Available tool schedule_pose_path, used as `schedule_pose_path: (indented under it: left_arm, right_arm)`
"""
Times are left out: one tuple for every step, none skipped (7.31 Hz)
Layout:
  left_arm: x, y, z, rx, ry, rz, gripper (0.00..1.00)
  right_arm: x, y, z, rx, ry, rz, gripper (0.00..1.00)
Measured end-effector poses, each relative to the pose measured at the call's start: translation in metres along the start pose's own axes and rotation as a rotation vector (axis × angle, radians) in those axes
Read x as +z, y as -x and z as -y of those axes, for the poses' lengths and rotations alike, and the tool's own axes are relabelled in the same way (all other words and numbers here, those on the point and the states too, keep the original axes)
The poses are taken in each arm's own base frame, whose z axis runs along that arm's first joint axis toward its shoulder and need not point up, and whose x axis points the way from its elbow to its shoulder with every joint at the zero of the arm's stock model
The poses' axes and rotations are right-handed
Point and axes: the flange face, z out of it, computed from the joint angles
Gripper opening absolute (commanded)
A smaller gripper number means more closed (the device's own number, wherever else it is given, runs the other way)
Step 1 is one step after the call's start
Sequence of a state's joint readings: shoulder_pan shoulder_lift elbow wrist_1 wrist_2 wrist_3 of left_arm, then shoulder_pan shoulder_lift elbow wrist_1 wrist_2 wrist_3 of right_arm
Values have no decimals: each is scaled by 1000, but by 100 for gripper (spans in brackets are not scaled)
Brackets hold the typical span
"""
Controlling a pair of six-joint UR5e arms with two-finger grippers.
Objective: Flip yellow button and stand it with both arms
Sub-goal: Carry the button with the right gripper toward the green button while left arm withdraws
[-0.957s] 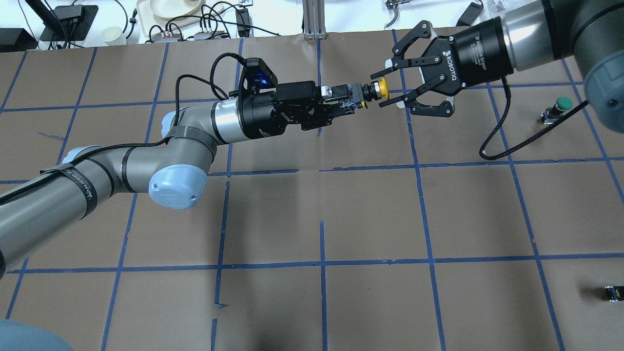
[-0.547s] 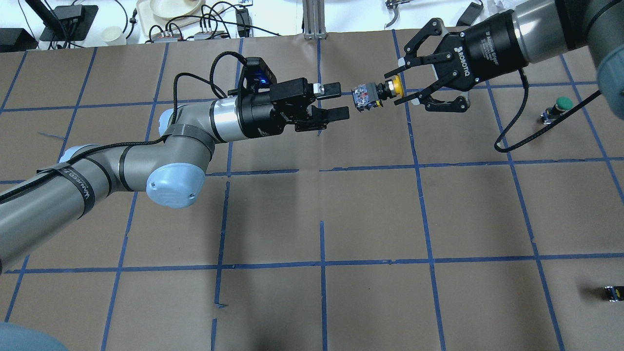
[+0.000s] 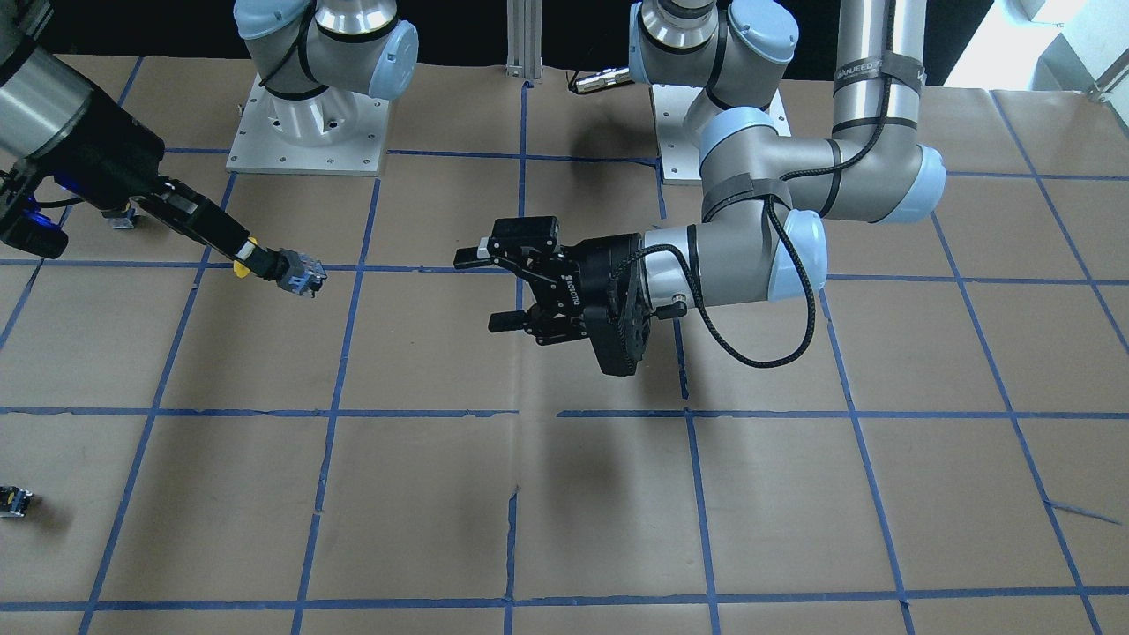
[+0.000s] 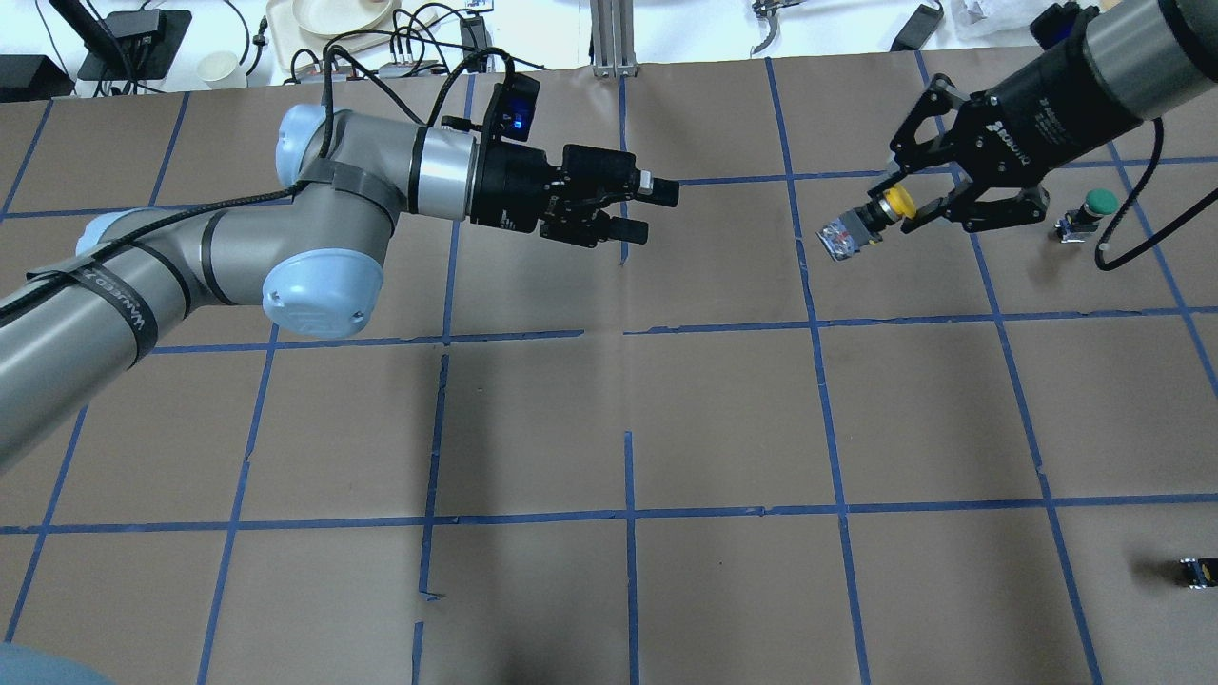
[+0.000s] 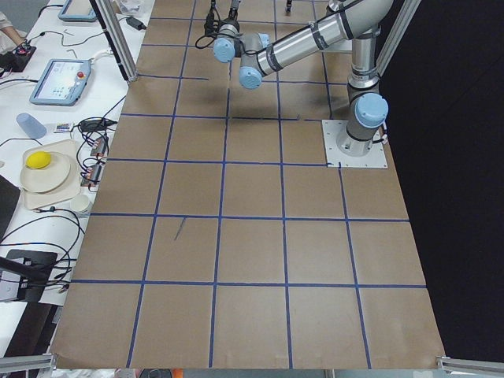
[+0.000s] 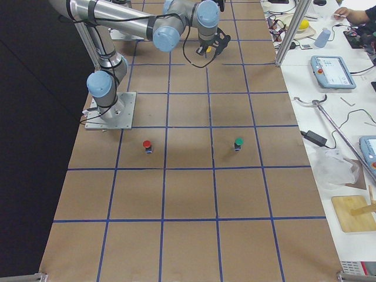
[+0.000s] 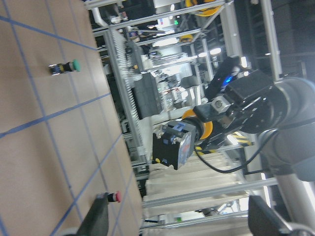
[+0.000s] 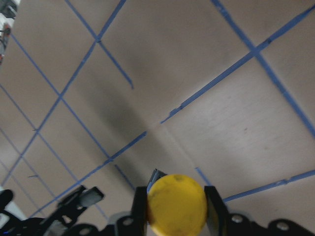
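Since 0.5 s earlier: the right gripper point(image 4: 899, 205) had carried the yellow button point(image 4: 859, 226) farther right, and the left gripper point(image 4: 650, 211) had hardly moved sideways, so the gap between them had widened.

Overhead view: the button was held above the table point(image 4: 723, 419). The right gripper's fingers pinched it just behind the yellow cap, with the grey base pointing left. The left gripper's 2 fingers were spread and held nothing, well apart from the button. 1 green-capped button point(image 4: 1090, 211) sat on the table right of the right gripper. 1 small dark block point(image 4: 1197, 571) lay at the near right edge.

Front-facing view: the right gripper point(image 3: 247, 258) was clamped on the button point(image 3: 287, 267). The left gripper point(image 3: 485, 291) was spread.

Right-side view: 1 red-capped button point(image 6: 147, 144) and the green-capped button point(image 6: 238, 143) were on the table, well apart.

Left wrist view: the button point(image 7: 174, 143) was seen base-first.

Right wrist view: the button point(image 8: 177, 205) was seen cap-first, pressed between 2 fingers point(image 8: 214, 206).
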State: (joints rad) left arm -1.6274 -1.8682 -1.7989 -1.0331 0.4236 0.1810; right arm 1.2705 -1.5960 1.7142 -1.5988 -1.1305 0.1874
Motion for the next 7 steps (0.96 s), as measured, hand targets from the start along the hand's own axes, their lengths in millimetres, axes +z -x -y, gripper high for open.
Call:
schedule_pose_path:
  left_arm:
    - [-10, -4, 10, -2, 2, 150, 100]
    - [-21, -5, 22, 2, 3, 309, 100]
    - [-31, -7, 30, 1, 12, 444, 100]
    - [-42, -9, 34, -13, 35, 574, 100]
    - [-56, -12, 35, -35, 73, 712, 100]
    - [-68, -16, 33, -67, 120, 824, 100]
    - [-79, -21, 31, -113, 163, 917, 100]
  right_arm:
    - [3, -19, 5, -130, -8, -100, 4]
    - [4, -44, 13, -248, -5, -192, 5]
    - [2, -72, 24, -363, -8, -271, 5]
    - [-1, -104, 36, -471, -24, -325, 5]
    - [-2, -139, 50, -563, -52, -358, 5]
    - [-1, -176, 64, -653, -84, -387, 5]
    - [3, -210, 79, -722, -104, -411, 6]
